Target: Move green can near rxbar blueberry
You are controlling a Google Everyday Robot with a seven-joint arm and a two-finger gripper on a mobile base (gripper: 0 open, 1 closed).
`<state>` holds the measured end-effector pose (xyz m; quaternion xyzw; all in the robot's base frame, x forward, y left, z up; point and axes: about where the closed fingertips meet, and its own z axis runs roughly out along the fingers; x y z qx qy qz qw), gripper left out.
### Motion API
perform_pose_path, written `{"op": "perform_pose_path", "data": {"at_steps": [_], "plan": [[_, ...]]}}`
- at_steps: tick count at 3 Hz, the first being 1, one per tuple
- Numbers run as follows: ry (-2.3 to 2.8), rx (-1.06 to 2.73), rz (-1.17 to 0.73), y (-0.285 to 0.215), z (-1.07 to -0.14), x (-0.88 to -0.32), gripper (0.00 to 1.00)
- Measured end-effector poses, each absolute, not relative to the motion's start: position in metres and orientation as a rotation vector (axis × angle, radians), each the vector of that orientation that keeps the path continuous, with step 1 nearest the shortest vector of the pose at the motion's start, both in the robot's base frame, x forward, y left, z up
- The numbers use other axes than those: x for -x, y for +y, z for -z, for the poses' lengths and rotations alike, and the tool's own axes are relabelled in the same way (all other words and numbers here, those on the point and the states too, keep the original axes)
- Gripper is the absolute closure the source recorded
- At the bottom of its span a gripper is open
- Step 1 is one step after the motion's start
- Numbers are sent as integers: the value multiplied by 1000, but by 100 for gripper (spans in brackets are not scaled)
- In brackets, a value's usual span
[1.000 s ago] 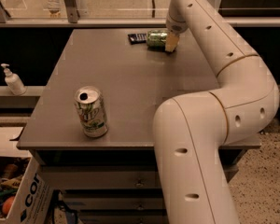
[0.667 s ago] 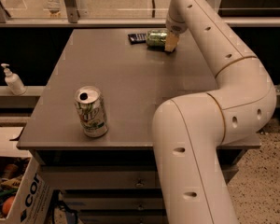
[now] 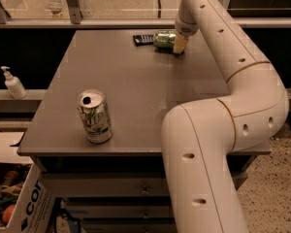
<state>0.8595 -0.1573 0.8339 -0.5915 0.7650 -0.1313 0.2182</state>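
Note:
The green can [image 3: 163, 39] lies on its side at the far edge of the grey table [image 3: 136, 86]. The rxbar blueberry [image 3: 142, 39], a small dark flat bar, lies just left of the can, close to its left end or touching it. My gripper [image 3: 179, 43] is at the can's right end, down near the table top and against or very near the can. The hand itself is partly hidden behind my wrist.
A white-and-silver can with green lettering [image 3: 94, 116] stands upright near the table's front left. My arm [image 3: 233, 81] runs along the table's right side. A pump bottle [image 3: 13, 83] stands on a ledge at left. A cardboard box [image 3: 24, 205] sits below left.

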Motion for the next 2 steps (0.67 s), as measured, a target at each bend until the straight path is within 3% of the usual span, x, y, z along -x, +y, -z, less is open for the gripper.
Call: {"op": "perform_pose_path", "data": {"at_steps": [1,2], "plan": [[2113,1643,319,-161,-833,-854,12],[2102,1651,281,-162,-834,-849,0]]}}
